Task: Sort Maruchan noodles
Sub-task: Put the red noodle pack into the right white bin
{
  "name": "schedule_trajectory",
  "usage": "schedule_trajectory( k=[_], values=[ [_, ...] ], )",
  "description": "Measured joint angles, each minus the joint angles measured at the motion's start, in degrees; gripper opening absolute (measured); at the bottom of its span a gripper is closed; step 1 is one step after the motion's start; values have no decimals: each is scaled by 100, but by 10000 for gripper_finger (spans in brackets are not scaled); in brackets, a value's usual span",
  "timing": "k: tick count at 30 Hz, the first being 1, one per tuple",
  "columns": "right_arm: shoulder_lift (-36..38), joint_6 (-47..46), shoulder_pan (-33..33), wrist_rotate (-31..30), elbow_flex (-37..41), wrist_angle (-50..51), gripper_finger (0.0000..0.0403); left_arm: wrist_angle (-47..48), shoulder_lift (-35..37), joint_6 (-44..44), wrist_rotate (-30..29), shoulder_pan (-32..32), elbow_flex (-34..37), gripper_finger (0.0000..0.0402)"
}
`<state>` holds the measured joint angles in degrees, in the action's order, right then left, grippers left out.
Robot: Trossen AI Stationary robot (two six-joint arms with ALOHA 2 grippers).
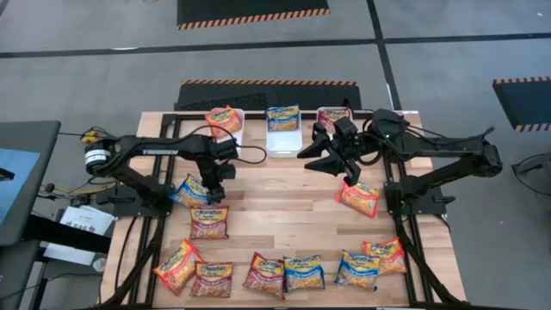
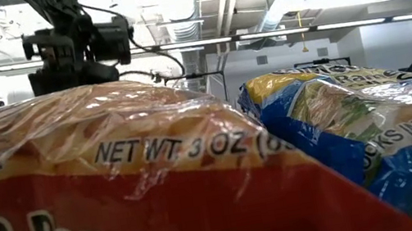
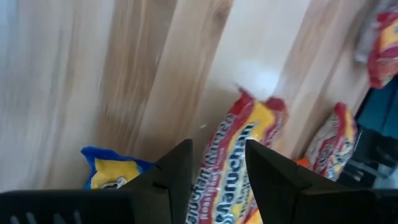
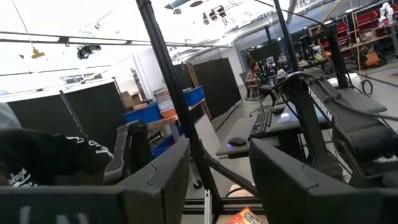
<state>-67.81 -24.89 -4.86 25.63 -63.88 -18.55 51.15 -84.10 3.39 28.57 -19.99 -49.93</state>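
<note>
The left claw (image 1: 209, 185) hangs with its fingers parted beside a blue-and-yellow packet (image 1: 189, 191) on the left side of the wooden tabletop (image 1: 284, 194), grasping nothing; a dark red packet (image 1: 209, 221) lies just nearer the front. Three white bins (image 1: 283, 140) along the far edge each hold a packet. More Maruchan noodles (image 1: 284, 272) line the front edge. The right claw (image 1: 352, 178), released and empty, hovers beside an orange packet (image 1: 359, 198).

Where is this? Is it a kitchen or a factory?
Not a kitchen, more likely a robot lab or workshop. Bare pipes and ducts run overhead, hazard-striped floor mats lie near the wooden table, and desks with a keyboard stand behind.
</note>
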Motion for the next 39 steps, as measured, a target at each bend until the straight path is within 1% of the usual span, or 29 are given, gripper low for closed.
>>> schedule_trajectory(
  k=[3,7,10,12,16,21,26,31,33,39],
  values=[
    [0,-4,-4,2,0,36,192,-104,-209,-66,-5,0,39,132],
    [0,-6,-4,0,0,58,192,-203,-495,-139,253,0,39,132],
    [0,-8,-4,0,0,64,192,-205,-721,-227,327,10,39,132],
    [0,-8,-4,2,0,64,192,-204,-853,-295,488,11,39,132],
    [0,-7,-4,2,0,65,191,-201,-970,-454,1051,11,39,132],
    [0,-6,-4,2,0,173,191,-72,-972,-633,1310,13,38,132],
    [0,-6,-4,2,0,205,191,59,-972,-769,1269,17,79,132],
    [0,-8,-4,1,0,206,191,29,-970,-727,1137,78,291,132],
    [0,-8,-4,2,0,204,191,22,-970,-709,1197,150,330,132],
    [0,-8,-4,-8,0,197,191,-157,-970,-597,1141,504,330,132]
  ],
)
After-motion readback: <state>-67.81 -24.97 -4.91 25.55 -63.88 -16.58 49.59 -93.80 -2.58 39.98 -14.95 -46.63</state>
